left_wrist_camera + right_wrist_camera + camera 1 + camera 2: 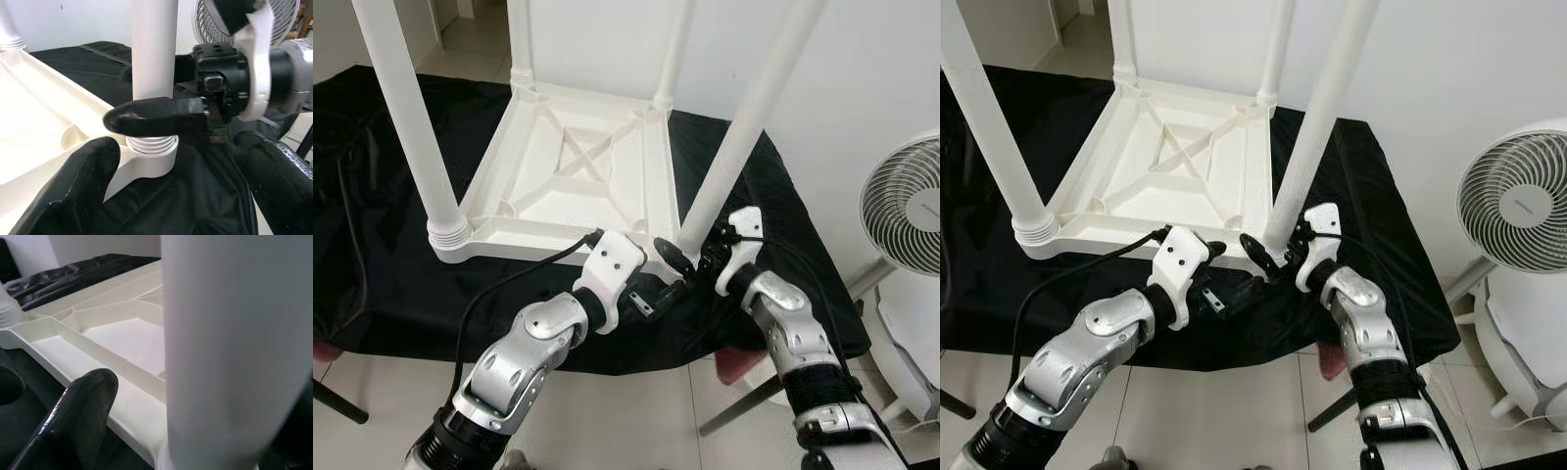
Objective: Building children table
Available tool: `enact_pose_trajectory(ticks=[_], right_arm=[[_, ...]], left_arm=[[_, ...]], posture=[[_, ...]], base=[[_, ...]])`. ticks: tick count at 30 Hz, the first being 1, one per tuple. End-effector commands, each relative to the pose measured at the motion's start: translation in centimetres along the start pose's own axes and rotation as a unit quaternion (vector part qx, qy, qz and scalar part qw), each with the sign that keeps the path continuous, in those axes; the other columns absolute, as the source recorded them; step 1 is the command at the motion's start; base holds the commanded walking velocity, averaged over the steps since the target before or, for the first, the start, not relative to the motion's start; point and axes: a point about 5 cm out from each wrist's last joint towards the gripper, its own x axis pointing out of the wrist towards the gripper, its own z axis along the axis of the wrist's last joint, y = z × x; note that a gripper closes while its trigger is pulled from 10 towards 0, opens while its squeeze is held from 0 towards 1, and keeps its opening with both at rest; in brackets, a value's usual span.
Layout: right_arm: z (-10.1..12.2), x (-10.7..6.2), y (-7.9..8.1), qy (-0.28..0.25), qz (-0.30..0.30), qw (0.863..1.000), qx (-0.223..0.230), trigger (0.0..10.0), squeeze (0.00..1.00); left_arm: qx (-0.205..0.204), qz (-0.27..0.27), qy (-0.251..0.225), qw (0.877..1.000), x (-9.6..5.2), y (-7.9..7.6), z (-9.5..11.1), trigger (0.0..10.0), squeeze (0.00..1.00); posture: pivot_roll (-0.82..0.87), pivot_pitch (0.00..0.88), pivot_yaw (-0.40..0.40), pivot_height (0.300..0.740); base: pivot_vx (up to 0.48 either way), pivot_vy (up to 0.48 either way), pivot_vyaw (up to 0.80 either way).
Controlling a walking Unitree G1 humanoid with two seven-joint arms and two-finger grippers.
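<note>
The white plastic table [499, 240] lies upside down on a black cloth [391, 284], with its legs pointing up. The near right leg [744, 127] stands in its threaded corner socket [149, 159]. My right gripper [693, 257] is open around the base of this leg; one of its fingers [156, 117] lies across the leg just above the thread. My left gripper [651, 284] is open right in front of the same corner, its two fingers [63, 196] spread either side of the socket and holding nothing.
The near left leg [411, 117] and two far legs [521, 39] stand upright. A white fan [906, 201] is at the right against the wall. A black cable [509, 284] trails over the cloth. A pink stool [744, 362] sits under the cloth's front edge.
</note>
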Motion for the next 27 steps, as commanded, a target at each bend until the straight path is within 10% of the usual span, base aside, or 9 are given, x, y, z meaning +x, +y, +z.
enact_pose_trajectory(ticks=[1, 2, 4, 14, 16, 22, 23, 27], right_arm=[[-0.5, 0.1, -0.1, 0.011, 0.007, 1.000, -0.002, 10.0, 0.00], [-0.5, 0.1, -0.1, 0.011, 0.007, 1.000, -0.002, 10.0, 0.00], [-1.5, 0.5, 0.0, 0.032, 0.015, 0.999, 0.005, 3.3, 0.00], [-3.9, 0.1, 0.7, 0.065, 0.030, 0.997, 0.021, 3.4, 0.00], [-4.2, -0.3, 0.6, 0.061, 0.032, 0.997, 0.023, 0.0, 0.00], [-4.1, -0.5, 0.5, 0.051, 0.029, 0.998, 0.028, 0.0, 0.00], [-3.6, -0.8, 0.8, 0.035, 0.017, 0.999, 0.031, 10.0, 0.00], [-3.1, -1.0, 1.3, 0.020, -0.004, 0.999, 0.034, 10.0, 0.00]], left_arm=[[0.009, -0.024, -0.004, 1.000, 0.2, -0.2, 0.3, 10.0, 0.00], [0.009, -0.024, -0.004, 1.000, 0.2, -0.2, 0.3, 10.0, 0.00], [0.009, -0.023, -0.004, 1.000, 0.1, -0.2, 0.3, 10.0, 0.00], [0.004, -0.017, -0.006, 1.000, 0.0, -0.3, 0.4, 10.0, 0.00], [0.002, -0.015, -0.006, 1.000, -0.1, -0.3, 0.5, 10.0, 0.00], [0.001, -0.015, -0.006, 1.000, -0.1, -0.3, 0.5, 10.0, 0.00], [-0.001, -0.015, -0.007, 1.000, 0.0, -0.3, 0.5, 10.0, 0.00], [-0.002, -0.015, -0.008, 1.000, 0.0, -0.4, 0.6, 10.0, 0.00]], posture=[[0.09, 0.026, -0.094, 0.740], [0.09, 0.026, -0.094, 0.740], [0.09, 0.032, -0.094, 0.740], [0.10, 0.061, -0.100, 0.740], [0.09, 0.082, -0.101, 0.740], [0.08, 0.097, -0.102, 0.740], [0.07, 0.110, -0.105, 0.740], [0.07, 0.118, -0.107, 0.740]], base=[[0.000, 0.000, 0.00], [0.000, 0.000, 0.00], [0.000, 0.000, 0.00], [0.000, 0.000, 0.00], [0.000, 0.000, 0.00], [0.000, 0.000, 0.00], [0.000, 0.000, 0.00], [0.000, 0.000, 0.00]])
